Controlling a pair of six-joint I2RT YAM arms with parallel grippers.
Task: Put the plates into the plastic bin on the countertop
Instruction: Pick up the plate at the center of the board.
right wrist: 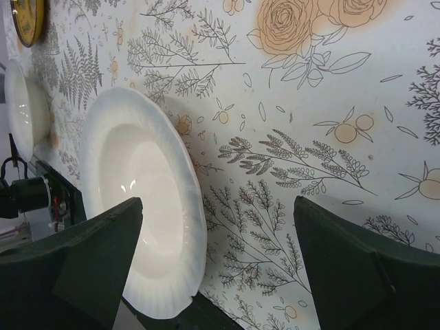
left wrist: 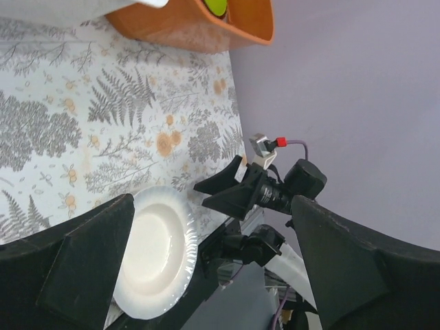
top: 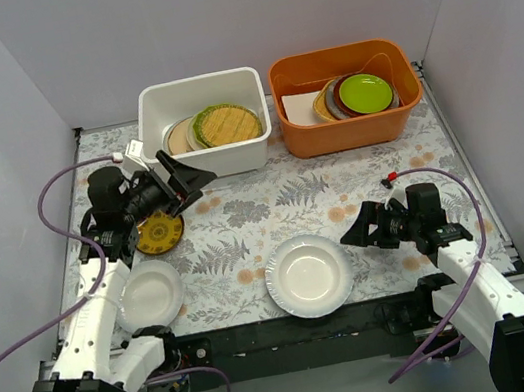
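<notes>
The white plastic bin (top: 209,154) stands at the back left of the fern-print countertop (top: 246,219). It holds a woven bamboo plate (top: 226,123) on top of other plates, and a beige plate (top: 176,136) beside it. A small dark-yellow plate (top: 159,234) lies in front of the bin. One white plate (top: 147,293) lies at the left by my left arm. Another white plate (top: 309,275) (right wrist: 148,213) (left wrist: 155,254) lies front centre. My left gripper (top: 198,187) (left wrist: 213,275) is open and empty, just in front of the bin and above the yellow plate. My right gripper (top: 354,227) (right wrist: 220,275) is open and empty, just right of the centre plate.
An orange tub (top: 346,95) (left wrist: 192,24) at the back right holds a stack with a lime-green plate (top: 366,92) on top. Grey walls close in the left, back and right. A dark strip runs along the countertop's front edge (top: 296,332).
</notes>
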